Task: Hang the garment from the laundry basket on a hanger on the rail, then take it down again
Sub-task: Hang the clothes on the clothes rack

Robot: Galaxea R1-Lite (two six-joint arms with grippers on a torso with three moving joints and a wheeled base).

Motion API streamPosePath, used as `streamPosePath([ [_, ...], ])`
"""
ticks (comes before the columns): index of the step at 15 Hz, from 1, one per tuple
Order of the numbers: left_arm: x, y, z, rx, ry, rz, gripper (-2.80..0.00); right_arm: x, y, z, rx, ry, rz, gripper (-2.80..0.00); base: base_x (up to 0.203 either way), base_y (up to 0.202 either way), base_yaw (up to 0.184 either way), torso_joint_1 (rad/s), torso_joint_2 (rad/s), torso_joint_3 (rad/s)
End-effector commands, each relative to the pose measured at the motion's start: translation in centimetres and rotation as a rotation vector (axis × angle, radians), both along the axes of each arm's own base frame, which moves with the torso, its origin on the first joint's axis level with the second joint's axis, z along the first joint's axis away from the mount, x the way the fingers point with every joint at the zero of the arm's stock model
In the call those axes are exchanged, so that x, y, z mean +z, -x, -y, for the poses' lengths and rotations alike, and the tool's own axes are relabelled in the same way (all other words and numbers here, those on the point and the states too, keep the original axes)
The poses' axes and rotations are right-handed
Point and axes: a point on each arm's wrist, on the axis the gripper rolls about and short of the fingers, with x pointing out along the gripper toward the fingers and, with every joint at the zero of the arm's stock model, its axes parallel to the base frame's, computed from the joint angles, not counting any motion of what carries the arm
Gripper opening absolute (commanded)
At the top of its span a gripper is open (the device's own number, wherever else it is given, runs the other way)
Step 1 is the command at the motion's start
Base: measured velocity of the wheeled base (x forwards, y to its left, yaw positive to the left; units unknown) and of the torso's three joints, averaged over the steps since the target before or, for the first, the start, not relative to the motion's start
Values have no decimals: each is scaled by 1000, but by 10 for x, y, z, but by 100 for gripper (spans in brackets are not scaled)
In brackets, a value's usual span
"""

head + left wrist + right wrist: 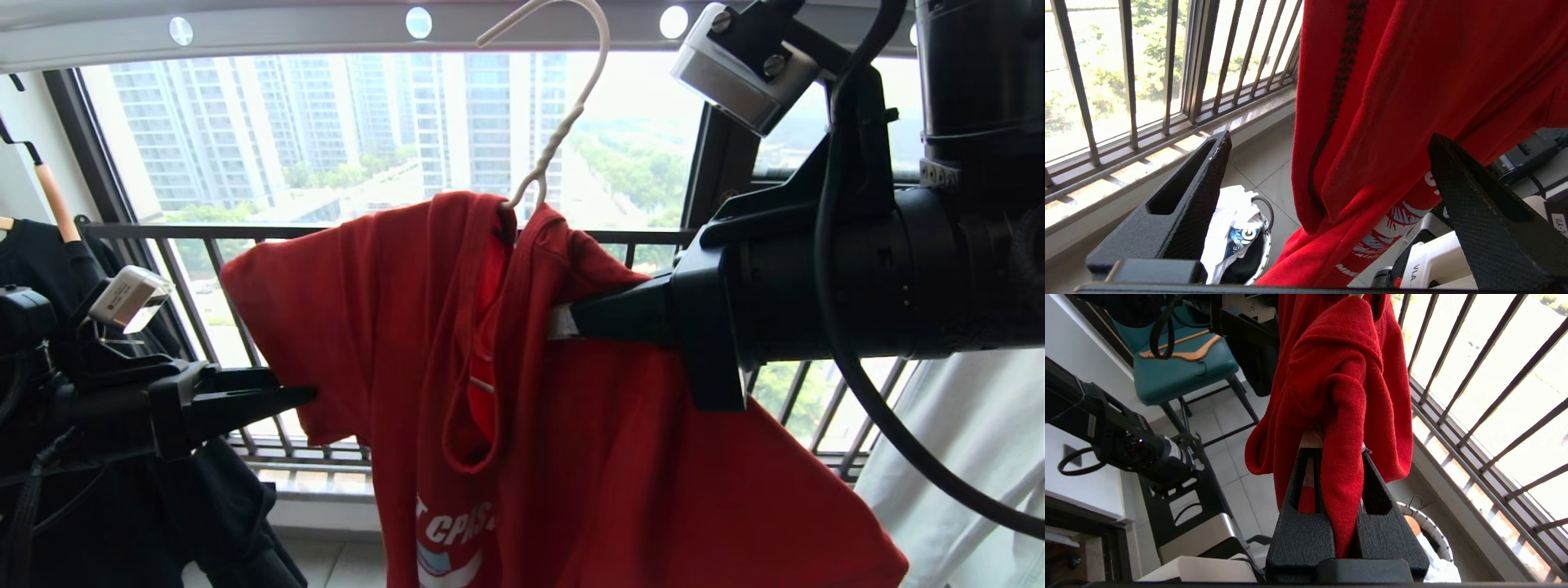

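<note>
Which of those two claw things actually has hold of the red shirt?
The right gripper: its jaws are pinched on a fold of the red T-shirt. The left gripper is wide open, holding nothing.

T-shirt (392,327): red, white lettering
Wire hanger (563,122): cream-white
Rail (326,24): grey, round holes
Window railing (1126,73): dark bars
Chair (1180,375): teal seat
Gripper fingers (1196,192): black, textured

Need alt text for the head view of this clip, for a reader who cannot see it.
A red short-sleeved T-shirt hangs bunched on a thin cream-white wire hanger, its hook free in front of a grey metal overhead rail. The right gripper is shut on a fold of the shirt near its collar, while the left gripper, open, points at the sleeve's edge before a barred window.
</note>
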Motion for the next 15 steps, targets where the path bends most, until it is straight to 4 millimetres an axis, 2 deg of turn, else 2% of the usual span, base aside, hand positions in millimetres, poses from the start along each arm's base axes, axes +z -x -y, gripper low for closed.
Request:
streamPosePath([
  [1,5,4,2,-61,9,26,0,-3,-3,-5,4,8,-8,-280,0,0,0,0,0,0],
  [4,6,7,3,-76,10,31,0,-3,-4,-4,2,8,-8,-280,0,0,0,0,0,0],
  [5,6,7,3,-76,10,32,-280,-2,-4,-4,2,7,-7,-280,0,0,0,0,0,0],
  [12,7,7,2,-73,9,37,-280,-1,-2,-3,1,3,-5,-280,0,0,0,0,0,0],
  [15,9,8,-6,-33,4,52,-280,0,-1,-1,-4,1,-3,-280,0,0,0,0,0,0],
])
